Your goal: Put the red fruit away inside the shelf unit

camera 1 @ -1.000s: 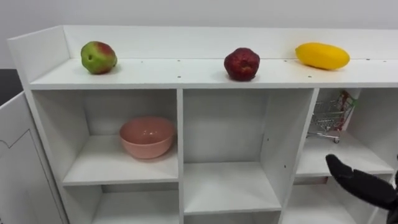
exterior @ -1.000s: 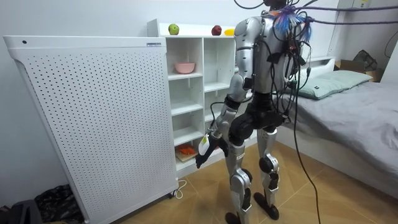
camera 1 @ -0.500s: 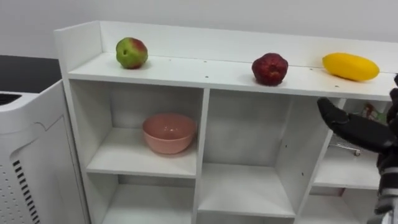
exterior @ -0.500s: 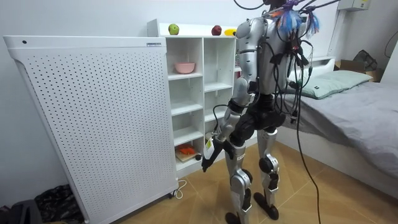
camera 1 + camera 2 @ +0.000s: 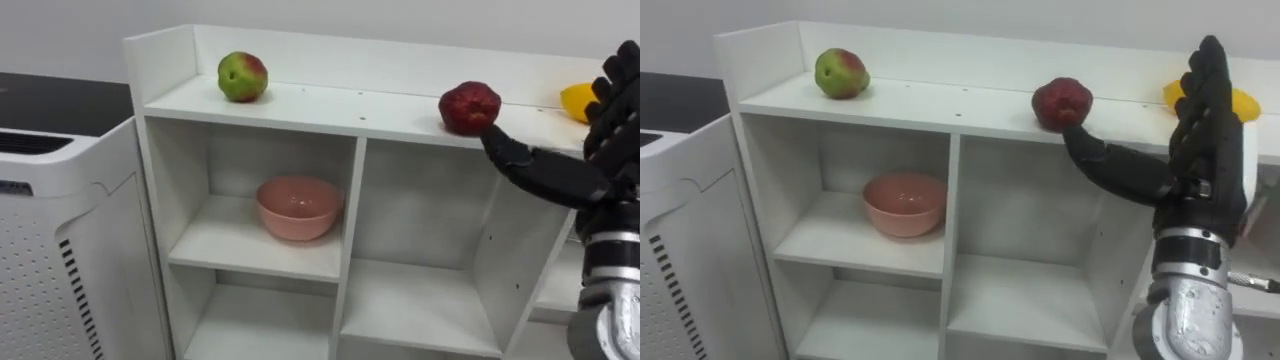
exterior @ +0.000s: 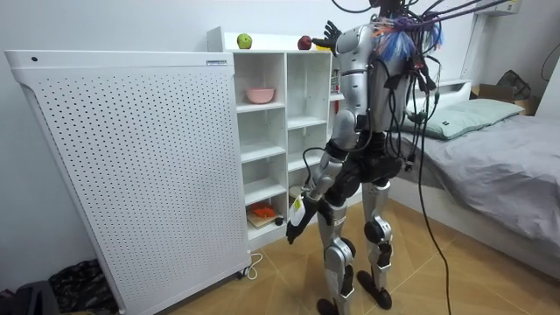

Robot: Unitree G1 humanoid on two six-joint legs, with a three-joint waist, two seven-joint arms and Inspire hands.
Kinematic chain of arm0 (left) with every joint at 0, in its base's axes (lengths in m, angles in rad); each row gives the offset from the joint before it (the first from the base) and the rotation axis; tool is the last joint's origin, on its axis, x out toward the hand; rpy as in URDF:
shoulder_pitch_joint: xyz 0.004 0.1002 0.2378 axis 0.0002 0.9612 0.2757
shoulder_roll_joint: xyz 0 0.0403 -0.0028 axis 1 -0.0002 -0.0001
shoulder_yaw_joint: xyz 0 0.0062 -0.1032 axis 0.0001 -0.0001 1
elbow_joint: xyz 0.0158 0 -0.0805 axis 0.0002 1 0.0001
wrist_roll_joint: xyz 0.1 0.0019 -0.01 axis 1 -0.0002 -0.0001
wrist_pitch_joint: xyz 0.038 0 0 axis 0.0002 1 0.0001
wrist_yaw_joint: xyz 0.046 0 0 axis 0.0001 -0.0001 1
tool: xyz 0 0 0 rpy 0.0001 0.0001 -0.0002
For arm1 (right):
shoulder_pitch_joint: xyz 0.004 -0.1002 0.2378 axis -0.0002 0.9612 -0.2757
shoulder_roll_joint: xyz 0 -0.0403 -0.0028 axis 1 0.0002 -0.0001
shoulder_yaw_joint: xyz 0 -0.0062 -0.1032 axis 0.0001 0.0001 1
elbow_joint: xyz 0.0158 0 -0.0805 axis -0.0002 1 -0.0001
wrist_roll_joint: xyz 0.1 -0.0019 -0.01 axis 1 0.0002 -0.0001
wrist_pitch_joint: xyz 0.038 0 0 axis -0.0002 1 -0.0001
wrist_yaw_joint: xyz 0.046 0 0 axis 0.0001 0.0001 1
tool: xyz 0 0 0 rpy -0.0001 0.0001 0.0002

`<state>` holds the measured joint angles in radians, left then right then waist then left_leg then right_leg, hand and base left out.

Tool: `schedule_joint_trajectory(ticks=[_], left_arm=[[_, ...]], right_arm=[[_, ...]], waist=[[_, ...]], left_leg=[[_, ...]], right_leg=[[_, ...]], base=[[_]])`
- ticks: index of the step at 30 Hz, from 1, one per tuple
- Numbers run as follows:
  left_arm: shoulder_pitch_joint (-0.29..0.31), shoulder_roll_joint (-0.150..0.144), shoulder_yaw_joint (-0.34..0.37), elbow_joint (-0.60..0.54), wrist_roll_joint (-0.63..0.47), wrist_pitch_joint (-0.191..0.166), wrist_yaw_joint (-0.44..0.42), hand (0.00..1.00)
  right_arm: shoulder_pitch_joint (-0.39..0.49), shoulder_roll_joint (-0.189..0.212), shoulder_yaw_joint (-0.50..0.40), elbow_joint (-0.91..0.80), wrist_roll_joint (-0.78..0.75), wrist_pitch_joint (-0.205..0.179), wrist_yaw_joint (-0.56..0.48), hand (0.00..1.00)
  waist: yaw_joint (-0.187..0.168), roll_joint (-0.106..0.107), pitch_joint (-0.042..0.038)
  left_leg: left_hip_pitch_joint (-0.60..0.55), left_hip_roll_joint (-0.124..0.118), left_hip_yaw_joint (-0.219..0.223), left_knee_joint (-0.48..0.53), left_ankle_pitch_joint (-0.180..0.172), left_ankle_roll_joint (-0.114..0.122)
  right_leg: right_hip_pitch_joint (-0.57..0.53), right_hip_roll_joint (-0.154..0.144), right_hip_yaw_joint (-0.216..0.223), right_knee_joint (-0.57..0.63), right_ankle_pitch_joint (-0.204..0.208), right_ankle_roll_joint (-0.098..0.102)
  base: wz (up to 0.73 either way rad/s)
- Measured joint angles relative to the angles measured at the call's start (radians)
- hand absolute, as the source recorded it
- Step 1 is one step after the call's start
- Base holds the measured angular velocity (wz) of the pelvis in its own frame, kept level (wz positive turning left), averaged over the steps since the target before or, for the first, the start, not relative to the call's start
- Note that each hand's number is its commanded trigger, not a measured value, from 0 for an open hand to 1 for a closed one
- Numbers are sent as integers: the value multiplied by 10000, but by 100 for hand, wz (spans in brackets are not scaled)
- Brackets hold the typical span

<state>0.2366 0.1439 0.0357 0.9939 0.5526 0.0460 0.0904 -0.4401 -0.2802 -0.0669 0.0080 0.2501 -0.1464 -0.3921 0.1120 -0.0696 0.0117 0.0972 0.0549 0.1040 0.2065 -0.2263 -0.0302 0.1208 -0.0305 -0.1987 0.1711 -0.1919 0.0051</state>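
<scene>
While the red fruit point(image 5: 470, 107) sits untouched on the closet's point(image 5: 330, 105) top shelf, our right hand point(image 5: 1196, 160) has come up from the lower shelves to just beside it, fingers straight and spread, holding nothing. We judge a grab is next. Green apple point(image 5: 243, 76) and yellow fruit point(image 5: 572, 100) share that shelf; left hand point(image 6: 296, 224) hangs low.

I can read no words or numbers anywhere before me. The white panel point(image 6: 131, 166) beside the closet point(image 6: 284, 96) carries a small dark label point(image 6: 211, 62) near its top edge, but its print is too small to make out.
</scene>
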Motion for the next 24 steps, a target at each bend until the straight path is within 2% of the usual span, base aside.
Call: schedule_joint_trajectory(ticks=[5, 10, 14, 17, 22, 24], left_arm=[[-75, 3, 0, -22, -2, 168, -226, 0], [-129, 15, -1, -20, 0, 187, -285, 0], [-135, 41, -1, -25, 10, 188, -340, 0], [-131, 76, 3, -27, 47, 190, -401, 0], [-108, 248, 5, -66, 95, 208, -671, 0], [-86, 316, 23, -65, 88, 218, -797, 0]], right_arm=[[-565, -14, 76, 330, 415, 40, 119, 0], [-611, -49, 90, 611, 638, 88, 269, 0], [-684, -320, 218, 1082, 967, 93, 420, 0], [-903, -332, 266, 1448, 974, 96, 469, 0], [-1208, -481, 401, 1882, 958, 172, 792, 0], [-1389, -653, 490, 2162, 946, 189, 1032, 0]], waist=[[48, -4, -11], [60, -7, -27], [62, 9, -35], [63, 19, -34], [41, 18, -41], [46, -1, -52]], left_leg=[[-65, -11, -140, -2, 0, 0], [-140, -32, -326, -8, 7, 1], [-68, -51, -371, -35, 9, 4], [-23, -51, -366, -35, 11, 6], [-14, -53, -292, -32, 64, 4], [-26, -54, -266, -35, 96, 2]], right_leg=[[2, -6, -140, -16, 0, 0], [6, -18, -273, -35, 0, 0], [93, -33, -320, -42, 0, 0], [140, -34, -327, -43, 0, 1], [133, -58, -494, -41, 0, 1], [118, -68, -545, -39, 0, 0]], base=[[9], [11], [3], [0], [-1], [0]])
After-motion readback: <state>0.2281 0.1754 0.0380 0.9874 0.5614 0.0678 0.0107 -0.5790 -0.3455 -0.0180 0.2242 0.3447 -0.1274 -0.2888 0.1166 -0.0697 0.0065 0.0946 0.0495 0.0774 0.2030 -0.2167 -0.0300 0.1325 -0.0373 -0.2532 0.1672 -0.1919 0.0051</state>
